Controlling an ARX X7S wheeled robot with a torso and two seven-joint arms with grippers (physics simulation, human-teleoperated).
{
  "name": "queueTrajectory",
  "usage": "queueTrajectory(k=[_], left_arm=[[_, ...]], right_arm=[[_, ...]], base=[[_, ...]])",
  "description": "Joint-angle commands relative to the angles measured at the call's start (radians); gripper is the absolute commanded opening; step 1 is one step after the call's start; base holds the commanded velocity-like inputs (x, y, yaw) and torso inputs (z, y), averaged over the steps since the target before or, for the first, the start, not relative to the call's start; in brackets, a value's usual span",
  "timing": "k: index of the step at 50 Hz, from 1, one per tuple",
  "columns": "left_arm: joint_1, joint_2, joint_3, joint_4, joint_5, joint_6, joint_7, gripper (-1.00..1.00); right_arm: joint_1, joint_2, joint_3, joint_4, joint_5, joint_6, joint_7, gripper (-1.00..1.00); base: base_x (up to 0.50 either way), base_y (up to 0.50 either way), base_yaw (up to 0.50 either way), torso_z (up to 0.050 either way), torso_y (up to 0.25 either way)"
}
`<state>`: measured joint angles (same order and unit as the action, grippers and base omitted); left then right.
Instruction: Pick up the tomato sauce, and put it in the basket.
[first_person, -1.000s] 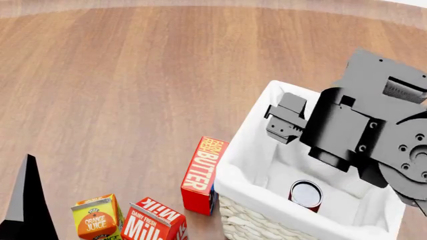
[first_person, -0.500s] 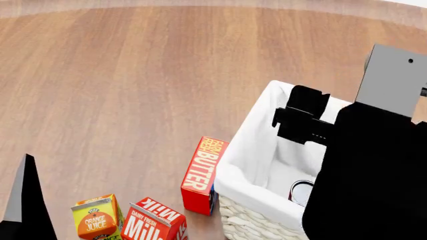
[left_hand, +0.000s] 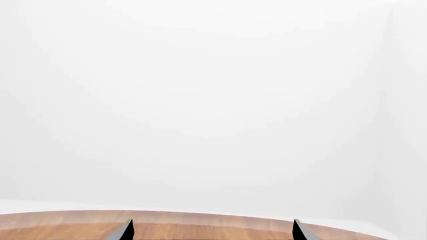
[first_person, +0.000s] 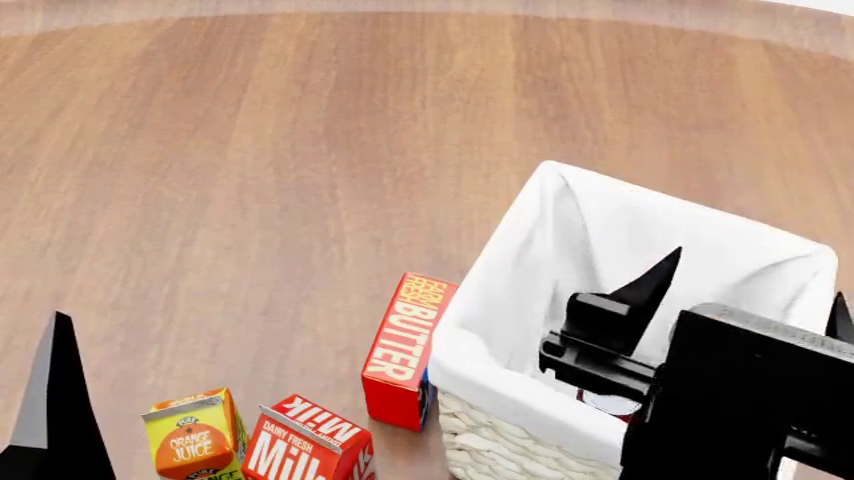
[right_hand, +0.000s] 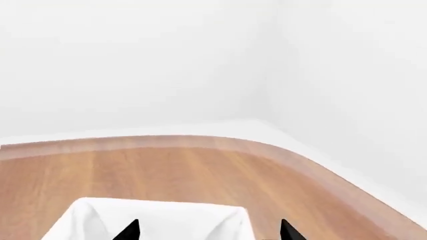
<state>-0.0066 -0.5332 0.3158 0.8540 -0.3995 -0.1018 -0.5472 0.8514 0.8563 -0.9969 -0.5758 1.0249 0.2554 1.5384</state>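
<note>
The cream wicker basket (first_person: 514, 435) with its white liner stands at the right of the head view. The tomato sauce (first_person: 611, 406) stands inside it on the basket floor, and only a sliver of its silver top and red label shows past my right arm. My right gripper (first_person: 751, 290) is open and empty above the basket's near side, fingertips pointing up and away. The right wrist view shows the liner rim (right_hand: 160, 215) between the spread fingertips (right_hand: 132, 230). My left gripper (left_hand: 212, 234) is open and empty, and one finger (first_person: 54, 400) shows at the lower left of the head view.
Three cartons stand left of the basket on the wooden floor (first_person: 267, 150): butter (first_person: 404, 350) right beside the basket, milk (first_person: 307, 445) and orange juice (first_person: 194, 435). A white wall and a curved floor edge (right_hand: 300, 155) lie beyond.
My right arm has drawn back from over the basket toward the near right, and the gripper has tipped to point upward. The can stays in the basket. The left arm has not moved.
</note>
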Motion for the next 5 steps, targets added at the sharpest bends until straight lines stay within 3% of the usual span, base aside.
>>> queueTrajectory(k=[1, 5], left_arm=[[0.002, -0.003, 0.004, 0.003, 0.003, 0.0, -0.003, 1.0], [0.0, -0.004, 0.004, 0.004, 0.0, -0.003, -0.004, 1.0]], right_arm=[[-0.223, -0.058, -0.046, 0.036, -0.341, -0.006, 0.024, 1.0], [-0.312, -0.1, -0.027, 0.04, -0.459, 0.027, 0.02, 1.0]], base=[[0.0, 0.0, 0.0, 0.0, 0.0], [0.0, 0.0, 0.0, 0.0, 0.0]])
